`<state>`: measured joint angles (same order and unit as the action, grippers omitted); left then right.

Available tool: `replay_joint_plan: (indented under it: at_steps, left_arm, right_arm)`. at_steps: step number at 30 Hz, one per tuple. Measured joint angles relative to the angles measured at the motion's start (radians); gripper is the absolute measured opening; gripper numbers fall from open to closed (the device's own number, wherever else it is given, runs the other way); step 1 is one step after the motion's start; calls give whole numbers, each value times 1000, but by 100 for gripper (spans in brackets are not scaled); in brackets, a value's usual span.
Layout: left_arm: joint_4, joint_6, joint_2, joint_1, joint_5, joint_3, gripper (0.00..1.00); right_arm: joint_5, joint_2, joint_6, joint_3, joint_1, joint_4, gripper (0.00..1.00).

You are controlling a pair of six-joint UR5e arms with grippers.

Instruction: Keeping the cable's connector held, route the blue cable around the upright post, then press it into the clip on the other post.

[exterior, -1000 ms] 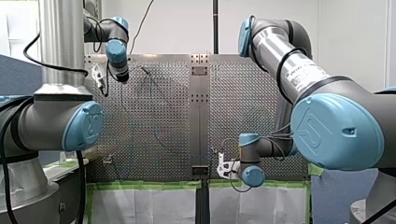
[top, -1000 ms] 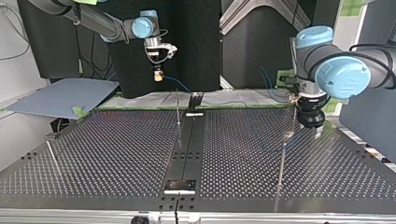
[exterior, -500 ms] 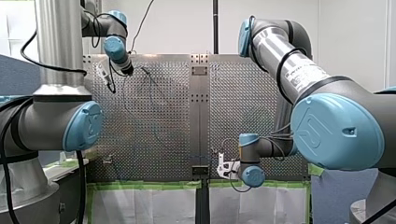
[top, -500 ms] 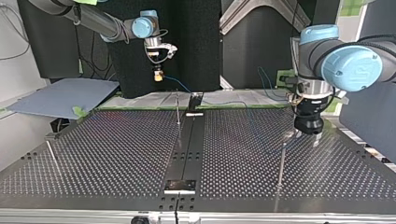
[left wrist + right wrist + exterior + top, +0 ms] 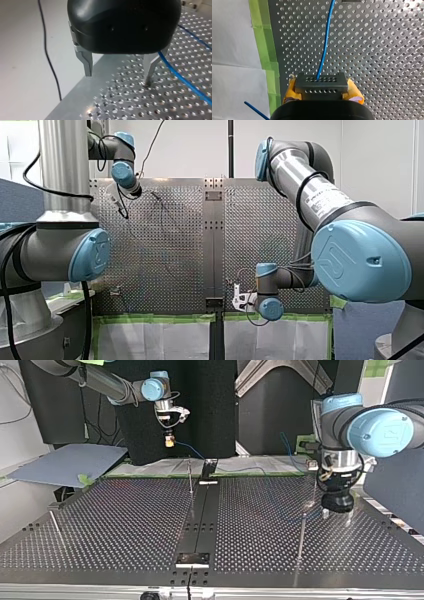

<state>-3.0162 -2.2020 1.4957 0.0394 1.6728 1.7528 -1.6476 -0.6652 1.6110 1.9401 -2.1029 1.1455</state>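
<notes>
Desk (image 5: 125, 525): perforated metal.
Left claw (image 5: 118, 79): spread wide, top view's 3 o'clock.
Right claw (image 5: 322, 91): clamped on connector (image 5: 321, 86), blue cable (image 5: 325, 42) ahead.

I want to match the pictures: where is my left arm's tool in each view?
Front view: left tool, upper left, over the perforated table.
Top view: at right, low over the table.
Left wrist view: the tool, open, at the table's edge.
Right wrist view: not in it.
Shared landmark: the perforated table.

worktop (image 5: 82, 95) was perforated metal, satin sheen | left gripper (image 5: 117, 79) had glossy black shell, bare metal fingers (image 5: 86, 60) | blue cable (image 5: 324, 45) looked smooth, plastic-sheathed
</notes>
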Motion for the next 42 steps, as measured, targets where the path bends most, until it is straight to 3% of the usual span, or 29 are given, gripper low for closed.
replay_joint_plan:
  at_steps: [8,14,23,32,42]
  left_arm:
    - [66,-68,7,-2,-54,-7,100]
    - [53,-109,41,-10,-71,-44,100]
    - [2,-112,66,12,-39,-116,100]
    - [49,-118,96,32,-81,-198,100]
    - [90,-106,153,40,-103,-211,100]
  right_arm:
    - [0,0,0,0,0,2,0]
    - [0,0,0,0,3,5,0]
    - [0,0,3,0,6,8,0]
    - [0,0,-3,0,-1,9,0]
    - [29,0,-18,0,-14,12,0]
